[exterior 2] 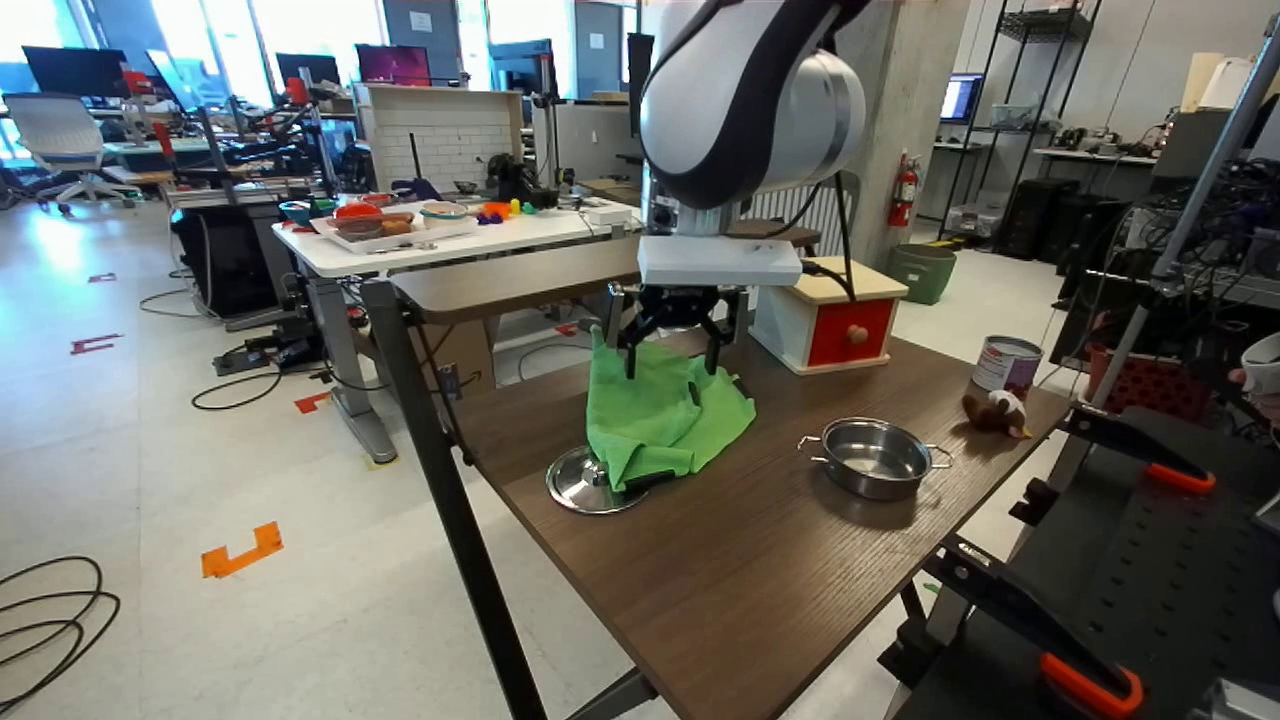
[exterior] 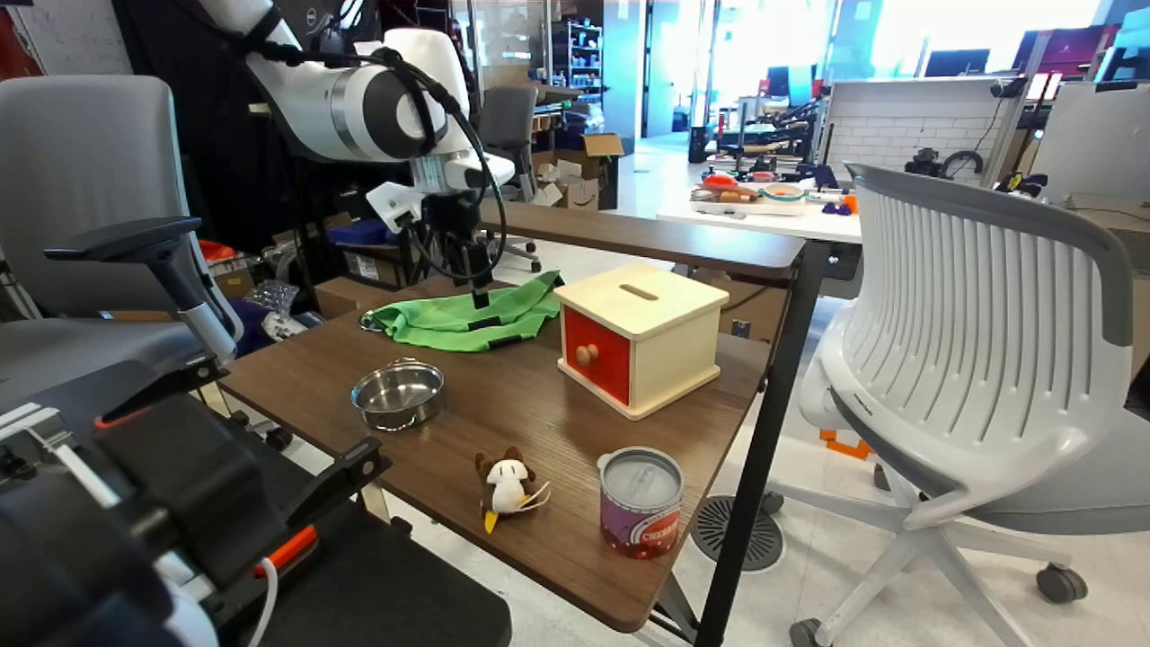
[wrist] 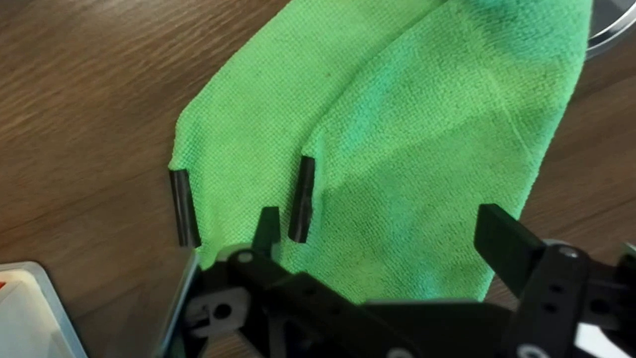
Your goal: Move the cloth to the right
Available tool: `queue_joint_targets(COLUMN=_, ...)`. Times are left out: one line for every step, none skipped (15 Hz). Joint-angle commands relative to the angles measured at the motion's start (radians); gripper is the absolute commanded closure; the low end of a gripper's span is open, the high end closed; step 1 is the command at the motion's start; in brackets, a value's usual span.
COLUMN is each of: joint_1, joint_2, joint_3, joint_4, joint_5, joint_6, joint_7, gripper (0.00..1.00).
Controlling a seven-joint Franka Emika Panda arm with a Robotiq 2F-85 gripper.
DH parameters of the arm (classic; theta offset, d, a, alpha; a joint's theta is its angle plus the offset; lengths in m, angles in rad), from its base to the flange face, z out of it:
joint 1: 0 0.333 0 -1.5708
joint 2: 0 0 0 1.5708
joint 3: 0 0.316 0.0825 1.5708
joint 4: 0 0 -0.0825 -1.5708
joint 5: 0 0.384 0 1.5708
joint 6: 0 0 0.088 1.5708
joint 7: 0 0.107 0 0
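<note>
A green cloth (exterior: 431,322) with black strips on its edge lies crumpled on the brown table (exterior: 530,413). It also shows in an exterior view (exterior 2: 640,425), where one end covers part of a metal lid (exterior 2: 580,492). In the wrist view the cloth (wrist: 422,119) fills the middle, with folded layers and two black strips at left. My gripper (exterior 2: 671,368) is open and empty, pointing down over the cloth's box-side part. In the wrist view its fingers (wrist: 378,214) are wide apart with cloth below them. Whether the fingertips touch the cloth I cannot tell.
A wooden box with a red drawer (exterior: 678,355) stands beside the cloth; its corner shows in the wrist view (wrist: 30,313). A metal pot (exterior 2: 875,482), a plush toy (exterior: 508,485) and a can (exterior: 640,517) stand on the table. A raised shelf (exterior: 647,241) runs behind.
</note>
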Motion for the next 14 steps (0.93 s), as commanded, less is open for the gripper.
queue_joint_targets(joint_1=0.010, joint_2=0.074, joint_3=-0.018, joint_4=0.104, joint_5=0.017, joint_6=-0.070, joint_7=-0.008, gripper=0.00)
queue_joint_targets(joint_1=0.012, joint_2=0.088, joint_3=-0.023, joint_4=0.118, joint_5=0.015, joint_6=-0.078, joint_7=-0.004, gripper=0.00)
queue_joint_targets(joint_1=0.007, joint_2=0.102, joint_3=-0.021, joint_4=0.134, joint_5=0.017, joint_6=-0.091, joint_7=-0.006, gripper=0.00)
queue_joint_targets(joint_1=0.005, joint_2=0.112, joint_3=-0.021, joint_4=0.142, joint_5=0.017, joint_6=-0.101, joint_7=-0.011, gripper=0.00)
queue_joint_targets(joint_1=0.005, joint_2=0.121, joint_3=-0.023, joint_4=0.150, joint_5=0.015, joint_6=-0.108, joint_7=-0.010, gripper=0.00)
queue_joint_targets(joint_1=0.004, joint_2=0.127, joint_3=-0.023, joint_4=0.151, joint_5=0.015, joint_6=-0.112, joint_7=-0.011, gripper=0.00)
queue_joint_targets(joint_1=0.003, joint_2=0.135, joint_3=-0.023, joint_4=0.154, joint_5=0.015, joint_6=-0.118, joint_7=-0.013, gripper=0.00)
queue_joint_targets(joint_1=0.003, joint_2=0.141, joint_3=-0.026, joint_4=0.153, joint_5=0.013, joint_6=-0.121, joint_7=-0.013, gripper=0.00)
queue_joint_targets(joint_1=-0.002, joint_2=0.143, joint_3=-0.025, joint_4=0.148, joint_5=0.015, joint_6=-0.123, joint_7=-0.017, gripper=0.00)
queue_joint_targets(joint_1=-0.007, joint_2=0.140, joint_3=-0.021, joint_4=0.138, joint_5=0.018, joint_6=-0.121, joint_7=-0.023, gripper=0.00)
queue_joint_targets(joint_1=-0.009, joint_2=0.134, joint_3=-0.022, joint_4=0.127, joint_5=0.018, joint_6=-0.122, joint_7=-0.024, gripper=0.00)
queue_joint_targets(joint_1=-0.011, joint_2=0.126, joint_3=-0.021, joint_4=0.112, joint_5=0.017, joint_6=-0.120, joint_7=-0.030, gripper=0.00)
queue_joint_targets(joint_1=-0.014, joint_2=0.120, joint_3=-0.020, joint_4=0.100, joint_5=0.017, joint_6=-0.118, joint_7=-0.034, gripper=0.00)
queue_joint_targets(joint_1=-0.020, joint_2=0.109, joint_3=-0.017, joint_4=0.082, joint_5=0.019, joint_6=-0.118, joint_7=-0.043, gripper=0.00)
